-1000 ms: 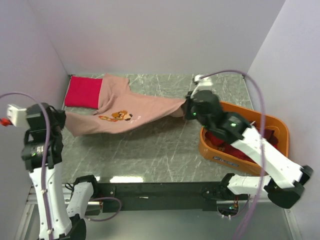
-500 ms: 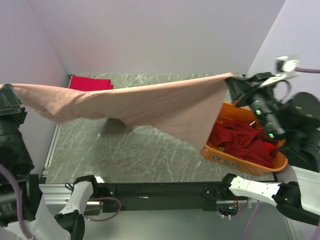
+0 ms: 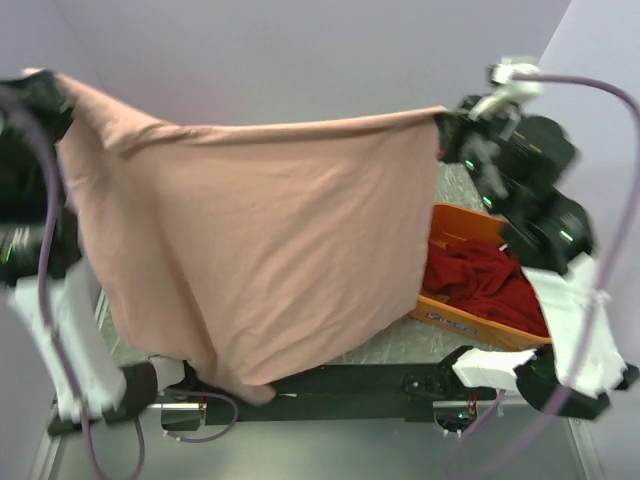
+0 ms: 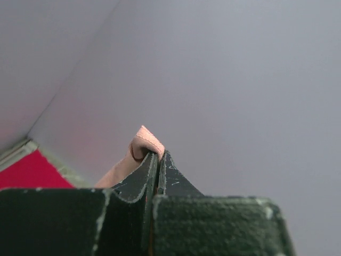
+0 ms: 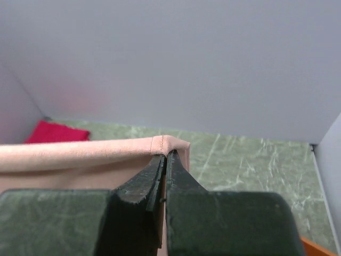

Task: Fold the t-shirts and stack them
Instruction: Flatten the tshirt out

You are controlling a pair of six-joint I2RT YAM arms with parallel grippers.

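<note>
The dusty-pink t-shirt is held spread above the table, top corners clamped in the left gripper and right gripper. Dark red t-shirts are seen in the orange tub, right.

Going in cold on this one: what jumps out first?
A dusty-pink t-shirt hangs like a curtain across most of the top view, held aloft by the left gripper and right gripper, each shut on an upper corner. At right, the orange tub holds dark red shirts.
</note>
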